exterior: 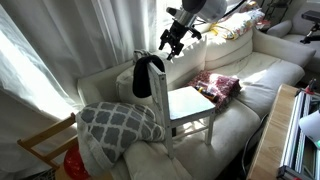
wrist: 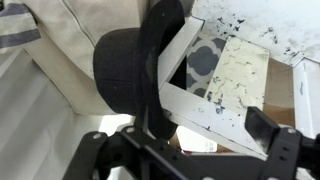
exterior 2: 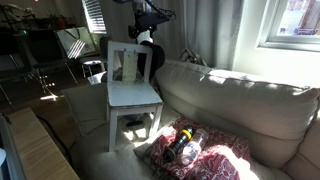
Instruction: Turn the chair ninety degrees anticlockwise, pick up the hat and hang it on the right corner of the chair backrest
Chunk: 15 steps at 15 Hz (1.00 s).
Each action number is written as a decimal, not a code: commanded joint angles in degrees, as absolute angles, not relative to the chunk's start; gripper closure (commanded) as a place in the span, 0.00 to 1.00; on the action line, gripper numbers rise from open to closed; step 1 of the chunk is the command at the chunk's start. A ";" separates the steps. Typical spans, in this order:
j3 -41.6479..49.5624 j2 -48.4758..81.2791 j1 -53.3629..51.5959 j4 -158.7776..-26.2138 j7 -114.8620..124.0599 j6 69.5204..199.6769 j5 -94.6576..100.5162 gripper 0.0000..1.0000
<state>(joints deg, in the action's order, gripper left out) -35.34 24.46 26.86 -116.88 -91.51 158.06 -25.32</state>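
The small white chair (exterior: 190,103) stands on the sofa and shows in both exterior views (exterior 2: 132,92). The black hat (exterior: 147,76) hangs over the top end of one backrest post; it also shows in an exterior view (exterior 2: 151,57) and in the wrist view (wrist: 122,70). The backrest slats (wrist: 215,95) lie to the right of it in the wrist view. My gripper (exterior: 171,42) hovers just above the hat and a little to its side, apart from it. It also shows in an exterior view (exterior 2: 146,24). In the wrist view its jaws (wrist: 185,150) are open and hold nothing.
A cream sofa (exterior: 250,65) carries the chair. A grey patterned pillow (exterior: 120,122) lies beside the chair. A red patterned cloth (exterior: 217,85) lies on the seat cushion (exterior 2: 195,150). A light-wood frame with red (exterior: 50,148) stands nearby, and a wooden table edge (exterior: 272,135).
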 commanded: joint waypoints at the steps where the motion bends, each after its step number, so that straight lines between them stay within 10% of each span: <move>1: -31.33 20.07 25.49 -117.62 -90.45 154.32 -29.98 0.00; 15: -5.89 2.42 15.52 -120.43 -81.46 127.34 -45.17 0.00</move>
<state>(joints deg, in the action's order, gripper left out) -11.83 7.26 18.61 -117.46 -83.67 133.03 -43.16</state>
